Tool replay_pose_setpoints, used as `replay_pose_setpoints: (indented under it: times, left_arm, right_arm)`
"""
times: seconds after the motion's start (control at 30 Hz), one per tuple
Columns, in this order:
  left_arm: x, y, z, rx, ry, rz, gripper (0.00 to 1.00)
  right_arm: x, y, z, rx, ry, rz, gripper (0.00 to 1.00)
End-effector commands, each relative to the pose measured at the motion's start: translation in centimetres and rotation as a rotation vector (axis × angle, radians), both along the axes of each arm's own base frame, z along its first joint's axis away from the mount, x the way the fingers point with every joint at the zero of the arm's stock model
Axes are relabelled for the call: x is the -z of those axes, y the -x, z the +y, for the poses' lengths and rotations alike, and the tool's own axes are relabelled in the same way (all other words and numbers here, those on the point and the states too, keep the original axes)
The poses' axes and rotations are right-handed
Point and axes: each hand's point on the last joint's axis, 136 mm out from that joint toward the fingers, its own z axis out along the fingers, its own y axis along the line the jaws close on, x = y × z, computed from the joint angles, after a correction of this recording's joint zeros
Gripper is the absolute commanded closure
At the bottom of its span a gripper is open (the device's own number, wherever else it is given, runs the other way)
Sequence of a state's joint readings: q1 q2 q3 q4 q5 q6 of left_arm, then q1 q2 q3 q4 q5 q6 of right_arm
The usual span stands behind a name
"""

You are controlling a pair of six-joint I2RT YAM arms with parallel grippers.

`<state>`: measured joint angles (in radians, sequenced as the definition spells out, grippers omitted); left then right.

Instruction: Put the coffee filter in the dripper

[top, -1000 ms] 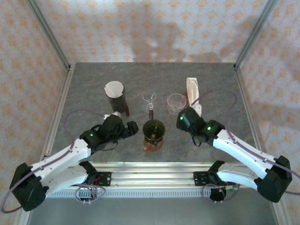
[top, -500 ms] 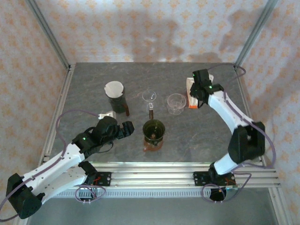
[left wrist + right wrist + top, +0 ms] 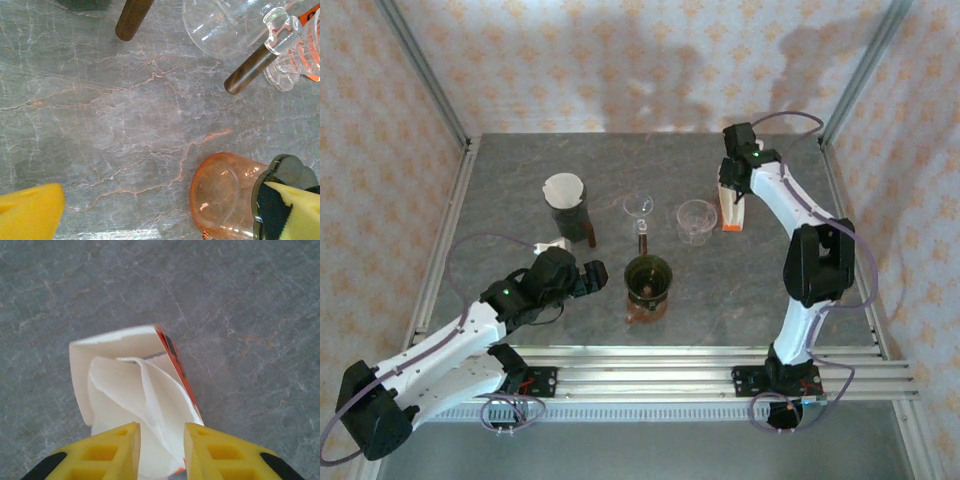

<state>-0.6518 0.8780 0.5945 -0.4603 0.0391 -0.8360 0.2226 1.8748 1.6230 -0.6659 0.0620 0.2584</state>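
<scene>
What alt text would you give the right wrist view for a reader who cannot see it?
The right gripper, yellow fingers close together, straddles a white coffee filter sticking out of an open white-and-orange packet standing on the grey marbled table. Whether the fingers pinch the paper is unclear.

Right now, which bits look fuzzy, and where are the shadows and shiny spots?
Top external view: big soft grey shadows lie on the back wall, darkest at its upper right. Left wrist view: the yellow fingers in the bottom corners are blurry, and the orange glass jug has small white glints. Right wrist view: the edges of the white filter look slightly soft.
</scene>
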Motion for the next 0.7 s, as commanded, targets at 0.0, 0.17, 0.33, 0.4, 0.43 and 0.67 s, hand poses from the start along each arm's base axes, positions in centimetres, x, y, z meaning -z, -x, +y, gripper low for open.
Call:
replay_pose_setpoints:
  times: [0.0,0.17,0.33,0.4,0.43,0.67]
  left_arm:
    - [0.3,-0.4,0.6,-0.017,-0.026,-0.009,0.0]
    - [0.6,-0.4,0.6,-0.021,-0.032,0.0,0.0]
    - [0.6,-0.5,0.6,-0.022,-0.033,0.002,0.0]
    - [0.6,-0.5,0.7,-0.023,-0.034,0.001,0.0]
    - [0.7,-0.5,0.7,-0.024,-0.034,0.001,0.0]
    - [0.7,-0.5,0.6,-0.023,-0.032,0.005,0.0]
  right_arm:
    - [0.5,-0.7,-0.5,0.023,0.005,0.018,0.71]
    - [1.4,-1.3,-0.3,0.03,0.002,0.038,0.72]
    - [1.8,-1.5,-0.5,0.036,0.002,0.04,0.74]
    - [1.9,-1.6,-0.5,0.038,0.006,0.041,0.75]
    - [2.0,-1.7,-0.6,0.04,0.009,0.042,0.76]
    - [2.7,-1.6,-0.7,0.04,0.014,0.057,0.82]
